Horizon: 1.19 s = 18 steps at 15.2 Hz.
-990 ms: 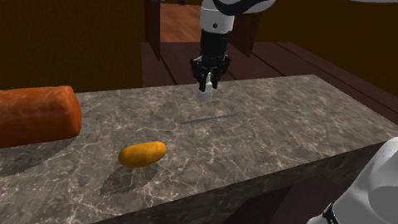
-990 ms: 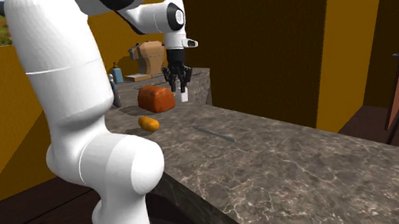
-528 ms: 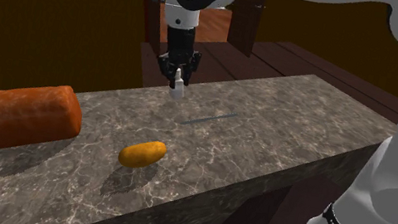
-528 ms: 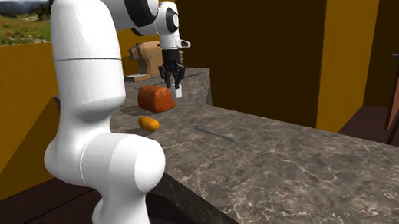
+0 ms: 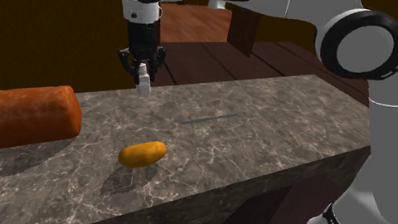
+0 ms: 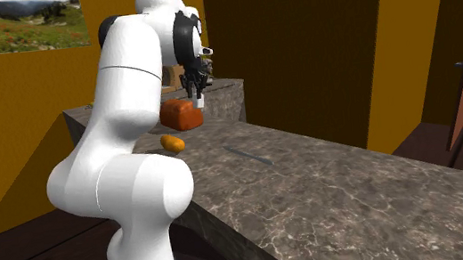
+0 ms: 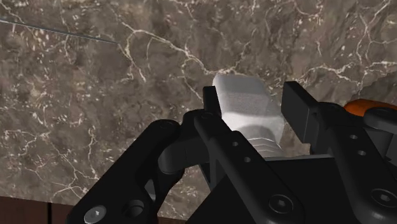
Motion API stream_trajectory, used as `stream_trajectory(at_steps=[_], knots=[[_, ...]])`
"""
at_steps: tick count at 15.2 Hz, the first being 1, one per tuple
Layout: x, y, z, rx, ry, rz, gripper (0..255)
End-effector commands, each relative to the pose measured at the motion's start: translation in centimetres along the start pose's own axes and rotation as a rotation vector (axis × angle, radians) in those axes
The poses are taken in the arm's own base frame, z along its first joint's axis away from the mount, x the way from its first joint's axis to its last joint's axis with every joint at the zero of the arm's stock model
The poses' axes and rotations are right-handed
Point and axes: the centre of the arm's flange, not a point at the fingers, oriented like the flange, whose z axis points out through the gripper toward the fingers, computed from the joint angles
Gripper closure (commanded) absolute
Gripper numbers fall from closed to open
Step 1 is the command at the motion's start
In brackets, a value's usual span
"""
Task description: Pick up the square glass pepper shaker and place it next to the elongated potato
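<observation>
veined stone counter (image 5: 289, 119); end effector (image 5: 143, 77) clasps whitish pepper shaker (image 7: 247, 105) above it.

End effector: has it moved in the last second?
Yes. In the shoulder view the end effector, clasping the pepper shaker, swung left, from right of the potato toward the bread loaf.

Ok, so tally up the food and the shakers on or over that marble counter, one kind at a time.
Pepper shaker: 1, drawn white, clasped in the claw above the counter
Potato: 1, lying on the counter
Bread loaf: 1, lying on the counter
Total: 3
</observation>
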Motion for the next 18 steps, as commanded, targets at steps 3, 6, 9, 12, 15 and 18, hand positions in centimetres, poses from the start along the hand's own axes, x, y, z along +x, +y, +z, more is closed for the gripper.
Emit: stream_trajectory(at_steps=[3, 6, 9, 12, 15, 18], knots=[[1.8, -2.3, 0.9, 0.0, 0.0, 0.002, 255], [2.0, -2.2, 2.4, 0.0, 0.0, 0.002, 255], [2.1, -2.2, 4.0, 0.0, 0.0, 0.002, 255], [2.2, -2.1, 5.6, 0.0, 0.0, 0.002, 255], [2.4, -2.0, 7.2, 0.0, 0.0, 0.002, 255], [2.5, -2.0, 8.7, 0.0, 0.0, 0.002, 255]])
